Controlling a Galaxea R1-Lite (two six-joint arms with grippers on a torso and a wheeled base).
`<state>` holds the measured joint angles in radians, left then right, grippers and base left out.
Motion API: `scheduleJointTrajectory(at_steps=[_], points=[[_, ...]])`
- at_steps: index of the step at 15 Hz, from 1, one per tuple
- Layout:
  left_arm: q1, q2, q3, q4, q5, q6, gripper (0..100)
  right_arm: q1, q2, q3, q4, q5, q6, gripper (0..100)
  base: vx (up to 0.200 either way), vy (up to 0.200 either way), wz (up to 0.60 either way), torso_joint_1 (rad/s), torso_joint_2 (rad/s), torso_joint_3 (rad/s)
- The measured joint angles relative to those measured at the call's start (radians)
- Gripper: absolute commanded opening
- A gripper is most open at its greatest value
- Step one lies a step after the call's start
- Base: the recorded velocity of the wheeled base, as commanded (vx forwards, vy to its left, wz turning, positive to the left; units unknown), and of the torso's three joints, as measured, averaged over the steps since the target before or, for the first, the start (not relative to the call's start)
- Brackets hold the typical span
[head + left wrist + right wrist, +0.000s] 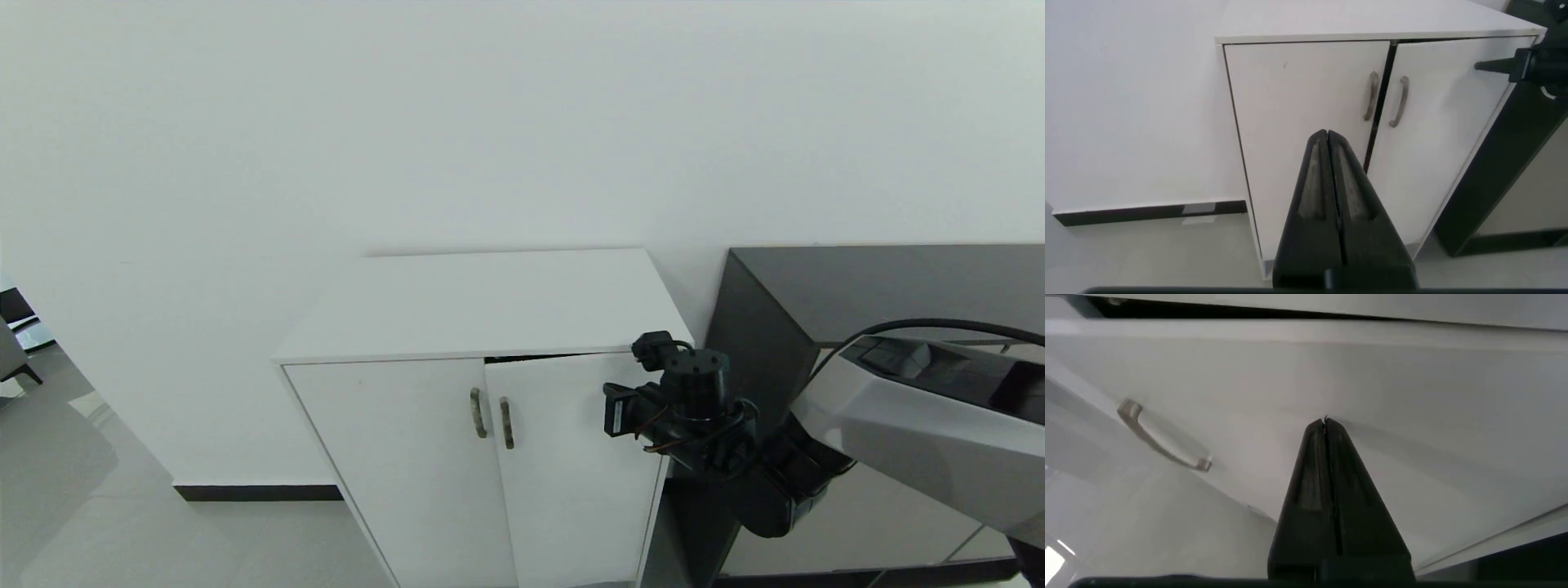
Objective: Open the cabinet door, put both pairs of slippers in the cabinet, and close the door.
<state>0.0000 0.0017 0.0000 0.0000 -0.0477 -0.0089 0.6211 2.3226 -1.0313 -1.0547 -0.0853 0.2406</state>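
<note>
Two empty pairs of fingers pressed together: right gripper (1324, 425) tip at the slightly ajar right door (571, 465) of the cabinet (490, 302), left gripper (1328, 135) well apart on the near side; best press squarely, slowly, until flush.

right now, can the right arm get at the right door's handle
Probably yes: the right tool sits shut at the right door, and the handle lies close by on the same face with nothing between. It would need to open first.
</note>
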Motion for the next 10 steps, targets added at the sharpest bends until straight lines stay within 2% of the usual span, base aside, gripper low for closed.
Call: scheduleJointTrajectory(at_steps=[10], points=[[0.0, 0.0, 0.0, 0.0, 0.0, 0.0, 0, -0.004, 0.006, -0.003, 0.003, -0.001, 0.0, 0, 0.0, 0.0, 0.0, 0.0, 0.0, 0.0]])
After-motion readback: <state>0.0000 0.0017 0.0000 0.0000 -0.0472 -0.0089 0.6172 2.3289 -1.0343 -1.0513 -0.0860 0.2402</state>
